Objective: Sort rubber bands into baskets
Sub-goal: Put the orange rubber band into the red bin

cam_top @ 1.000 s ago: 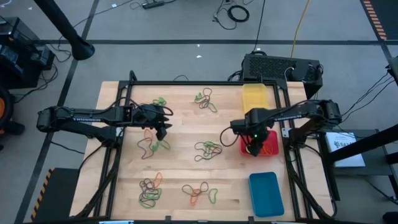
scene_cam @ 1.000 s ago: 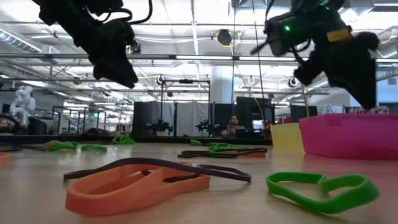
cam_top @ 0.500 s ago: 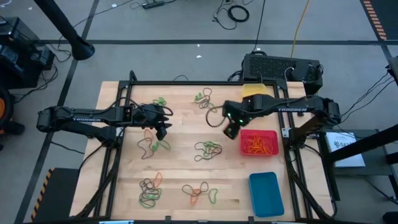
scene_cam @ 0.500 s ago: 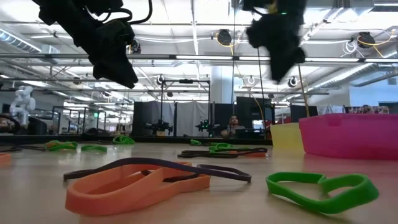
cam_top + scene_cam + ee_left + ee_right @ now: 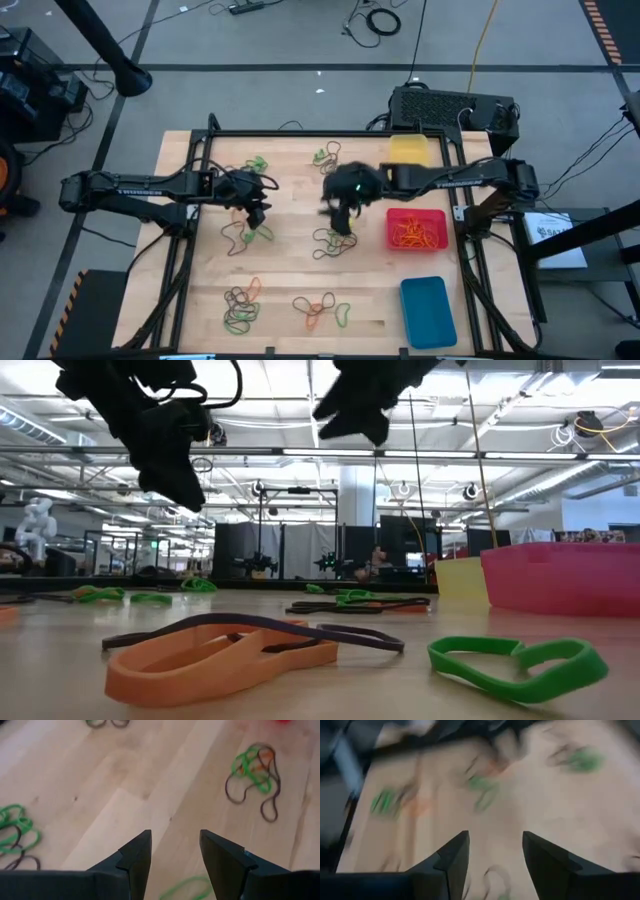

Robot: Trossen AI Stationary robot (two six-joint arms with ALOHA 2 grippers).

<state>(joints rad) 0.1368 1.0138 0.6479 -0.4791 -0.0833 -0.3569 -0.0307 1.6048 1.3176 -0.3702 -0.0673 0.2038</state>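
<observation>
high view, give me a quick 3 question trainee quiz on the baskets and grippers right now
1. True or false: the red basket holds orange bands.
2. Which basket looks empty? A) red B) blue C) neither
3. Fill in: the right gripper hangs over the ____ of the table, not over a basket.

Key
1. True.
2. B: the blue basket shows only its bare floor. The yellow basket shows no bands either.
3. Middle: it is open and empty above a mixed clump of bands. The left gripper is open too, above the bands on the left side.
</observation>
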